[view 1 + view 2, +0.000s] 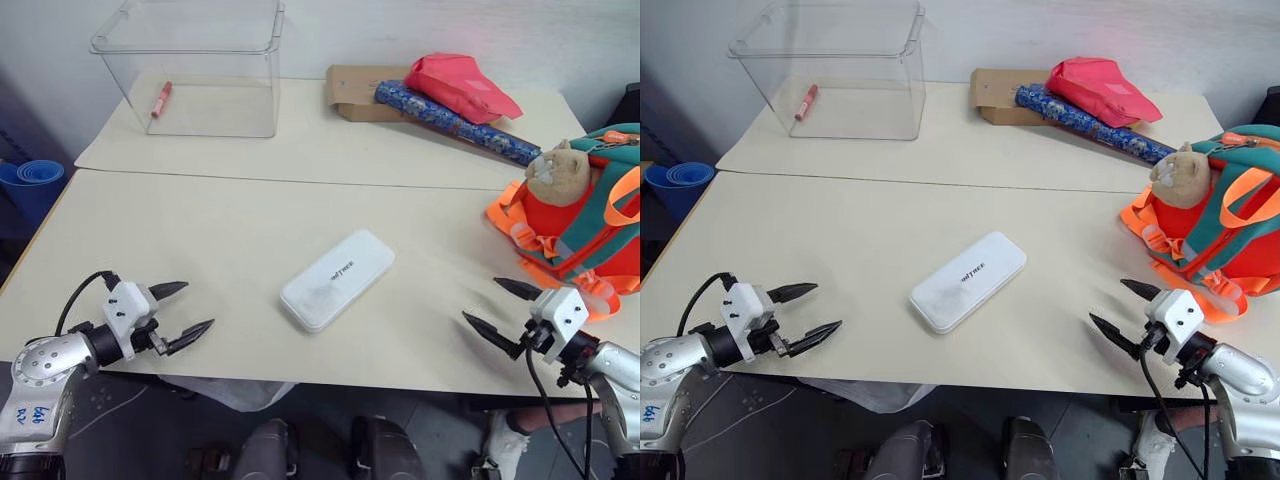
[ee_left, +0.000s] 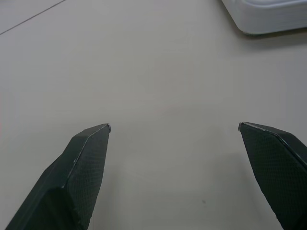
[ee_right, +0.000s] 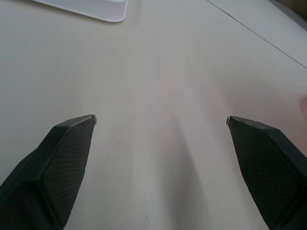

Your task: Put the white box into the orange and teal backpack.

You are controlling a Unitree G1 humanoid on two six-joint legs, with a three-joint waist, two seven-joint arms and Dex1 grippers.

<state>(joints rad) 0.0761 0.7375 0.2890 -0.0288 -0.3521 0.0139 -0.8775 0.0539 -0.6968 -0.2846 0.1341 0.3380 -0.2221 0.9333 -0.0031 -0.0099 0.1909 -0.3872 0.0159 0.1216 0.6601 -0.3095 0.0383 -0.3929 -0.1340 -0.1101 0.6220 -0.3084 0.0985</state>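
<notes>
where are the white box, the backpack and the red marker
white box [image 1: 337,279], left eye view, middle of its top face
backpack [image 1: 600,250], left eye view, orange front
red marker [image 1: 161,99], left eye view, mid-barrel

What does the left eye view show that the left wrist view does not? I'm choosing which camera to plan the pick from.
The left eye view alone has the orange and teal backpack with its beige plush, the clear plastic bin, the brown cardboard box, the red cloth bundle and the open right gripper. The left wrist view alone adds nothing new, just close-up fingertips. Both share the flat white plastic box, the beige table and the open left gripper.
</notes>
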